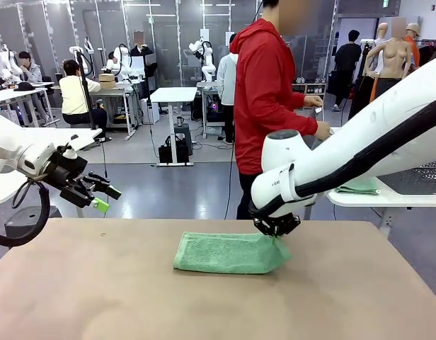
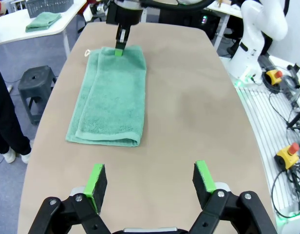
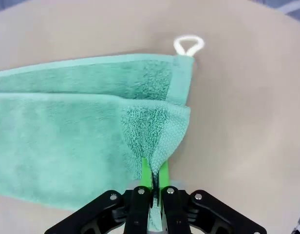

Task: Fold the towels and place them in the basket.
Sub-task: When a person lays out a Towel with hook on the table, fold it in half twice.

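Right end effector (image 3: 153, 181) pinching green towel (image 3: 77, 131) end

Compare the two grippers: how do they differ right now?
The left gripper has its jaws wide open and empty; the right gripper has its jaws shut on one end of the mint green towel. The left gripper hangs above the table, clear of the towel; the right gripper is down at the towel's right end. Both have green pads.

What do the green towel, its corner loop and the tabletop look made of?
The green towel: terry cloth, likely cotton, by its fuzzy looped pile and flat woven border. Its loop: white cord, apparently. The tabletop: smooth matte tan, perhaps laminate or a cover.
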Controlling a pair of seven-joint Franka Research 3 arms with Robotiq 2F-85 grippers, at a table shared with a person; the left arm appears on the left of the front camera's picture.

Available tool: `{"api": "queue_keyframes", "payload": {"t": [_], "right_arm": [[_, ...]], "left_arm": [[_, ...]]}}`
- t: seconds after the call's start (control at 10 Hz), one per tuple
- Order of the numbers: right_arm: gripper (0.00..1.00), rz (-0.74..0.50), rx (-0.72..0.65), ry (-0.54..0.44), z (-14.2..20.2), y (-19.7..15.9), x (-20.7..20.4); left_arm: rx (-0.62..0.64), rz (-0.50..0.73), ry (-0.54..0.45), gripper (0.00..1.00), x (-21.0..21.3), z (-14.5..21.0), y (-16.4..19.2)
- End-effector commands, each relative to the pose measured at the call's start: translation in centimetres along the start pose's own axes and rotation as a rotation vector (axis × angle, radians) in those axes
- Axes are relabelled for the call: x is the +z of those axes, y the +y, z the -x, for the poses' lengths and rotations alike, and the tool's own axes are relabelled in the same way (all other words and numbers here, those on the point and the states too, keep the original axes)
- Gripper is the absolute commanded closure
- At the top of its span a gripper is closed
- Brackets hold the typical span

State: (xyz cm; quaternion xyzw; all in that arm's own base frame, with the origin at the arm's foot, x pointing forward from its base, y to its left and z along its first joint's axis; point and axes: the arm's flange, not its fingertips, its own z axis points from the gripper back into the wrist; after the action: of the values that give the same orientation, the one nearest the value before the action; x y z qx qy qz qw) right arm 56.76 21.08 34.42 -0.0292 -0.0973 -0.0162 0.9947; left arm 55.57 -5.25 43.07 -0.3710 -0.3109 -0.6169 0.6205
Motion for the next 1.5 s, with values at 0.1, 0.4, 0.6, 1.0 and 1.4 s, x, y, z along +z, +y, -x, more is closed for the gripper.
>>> {"api": "queue_keyframes", "payload": {"t": [0.1, 0.4, 0.6, 1.0, 1.4], "right_arm": [[1.0, -0.009, 0.04, 0.0, 0.9, 4.8, 4.8], [1.0, -0.03, 0.033, 0.031, 0.3, 12.1, 5.8], [1.0, -0.058, -0.042, 0.068, -0.6, 16.1, 5.0], [1.0, -0.115, -0.124, 0.102, -0.9, 20.6, 4.1], [1.0, -0.117, -0.219, 0.064, -1.2, 22.6, 2.4]], "left_arm": [[-0.008, 0.005, 0.017, 0.11, 0.1, -0.1, 0.0], [-0.008, 0.005, 0.017, 0.11, 0.1, -0.1, 0.0], [-0.008, 0.005, 0.017, 0.11, 0.1, -0.1, 0.0], [-0.008, 0.005, 0.017, 0.11, 0.1, -0.1, 0.0], [-0.008, 0.005, 0.017, 0.11, 0.1, -0.1, 0.0]]}}
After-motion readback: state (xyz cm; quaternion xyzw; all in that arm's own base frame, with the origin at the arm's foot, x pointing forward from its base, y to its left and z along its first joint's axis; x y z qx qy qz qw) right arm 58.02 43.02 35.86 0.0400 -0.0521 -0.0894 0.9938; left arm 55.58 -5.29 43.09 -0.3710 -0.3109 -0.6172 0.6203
